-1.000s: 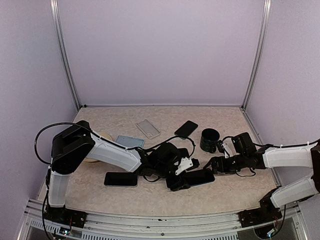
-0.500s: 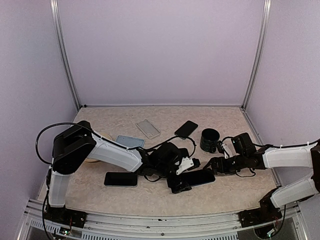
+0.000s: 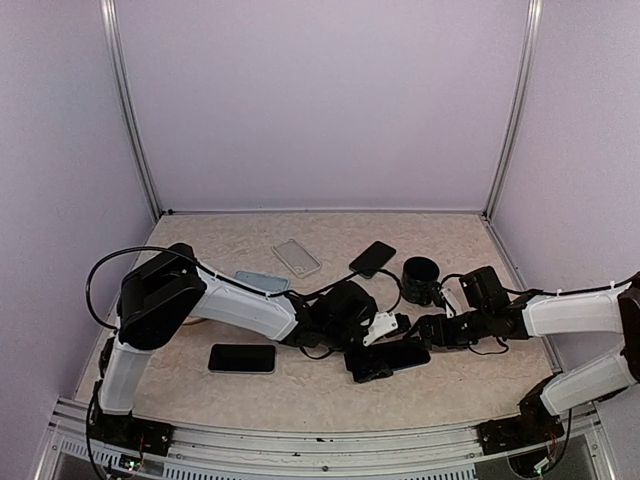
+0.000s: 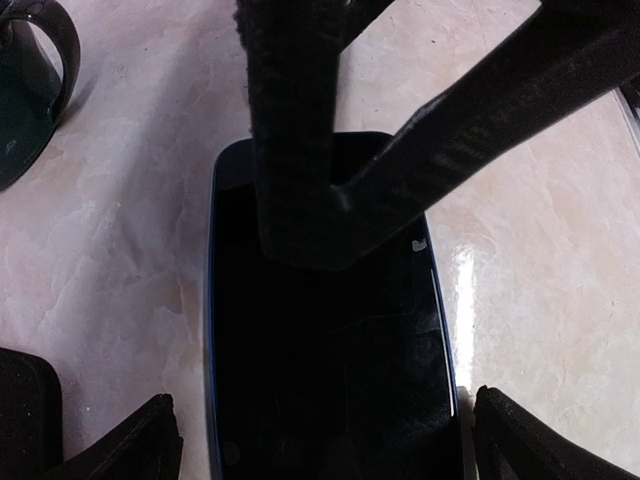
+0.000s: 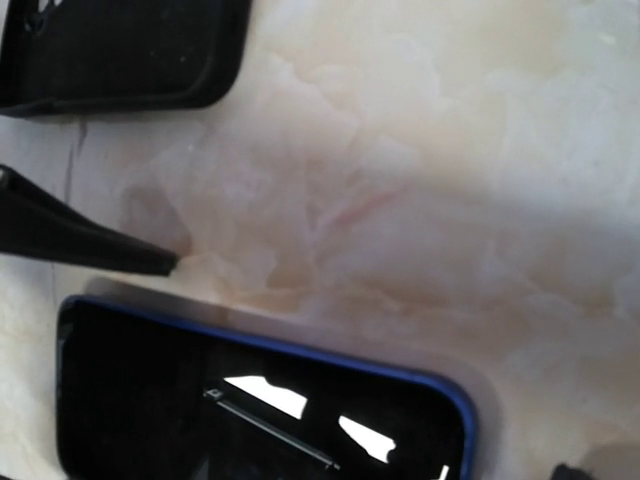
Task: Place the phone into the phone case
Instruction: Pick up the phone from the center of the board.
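**Both hands open at the phone**

The phone (image 4: 330, 350) lay flat on the bench (image 3: 300, 385), screen up, in front of the dark cup (image 3: 420, 280). A thin blue edge (image 5: 462, 415) ran around it (it looked like the rim of a case, but I cannot tell this for sure). The left hand (image 3: 366, 364) was wide open over the left end of the phone, with its fingers (image 4: 110, 450) on both sides of it, gripping nothing. The right hand (image 3: 432, 330) was open too and held nothing. Its black fingers (image 4: 295, 130) stood over the other end of the phone, and whether they touched it was not clear. Further back lay a clear case (image 3: 296, 257), a black phone (image 3: 372, 257) case and a pale blue case (image 3: 262, 281). A second phone (image 3: 242, 358) lay to the left.
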Tool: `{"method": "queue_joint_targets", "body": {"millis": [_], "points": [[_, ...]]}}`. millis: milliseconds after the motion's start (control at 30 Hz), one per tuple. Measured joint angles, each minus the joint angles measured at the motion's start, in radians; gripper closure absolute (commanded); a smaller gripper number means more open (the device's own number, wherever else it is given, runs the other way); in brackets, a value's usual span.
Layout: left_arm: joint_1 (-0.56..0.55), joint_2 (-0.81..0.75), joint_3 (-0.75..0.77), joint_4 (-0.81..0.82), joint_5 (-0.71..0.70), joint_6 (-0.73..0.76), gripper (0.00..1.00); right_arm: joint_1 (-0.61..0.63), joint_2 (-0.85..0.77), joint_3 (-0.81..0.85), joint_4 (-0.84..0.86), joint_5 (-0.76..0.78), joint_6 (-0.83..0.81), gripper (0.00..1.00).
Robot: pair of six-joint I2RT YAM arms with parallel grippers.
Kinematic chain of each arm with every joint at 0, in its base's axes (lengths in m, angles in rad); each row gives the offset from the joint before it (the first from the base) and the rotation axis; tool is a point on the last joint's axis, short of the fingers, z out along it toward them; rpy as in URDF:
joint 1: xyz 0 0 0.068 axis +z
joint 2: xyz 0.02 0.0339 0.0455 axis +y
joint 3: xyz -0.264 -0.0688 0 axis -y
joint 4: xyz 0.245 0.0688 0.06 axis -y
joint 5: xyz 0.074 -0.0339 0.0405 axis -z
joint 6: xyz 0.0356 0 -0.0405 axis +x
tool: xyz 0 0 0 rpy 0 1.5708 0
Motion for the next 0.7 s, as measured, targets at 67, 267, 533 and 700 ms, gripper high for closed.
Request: {"method": "queue_joint_targets", "body": {"millis": [67, 267, 533, 700], "points": [[0.000, 0.003, 0.005, -0.003, 0.004, 0.002, 0.03, 0.000, 0.000, 0.000, 0.000, 0.000, 0.003, 0.00], [0.002, 0.028, 0.062, -0.057, 0.018, 0.015, 0.12, 0.000, 0.000, 0.000, 0.001, 0.001, 0.006, 0.00], [0.008, 0.033, 0.080, -0.083, 0.026, 0.003, 0.30, 0.000, -0.002, 0.000, -0.001, 0.009, 0.006, 0.00], [0.011, 0.031, 0.085, -0.087, 0.037, -0.018, 0.47, 0.000, -0.012, 0.000, -0.009, 0.018, 0.006, 0.00]]}}
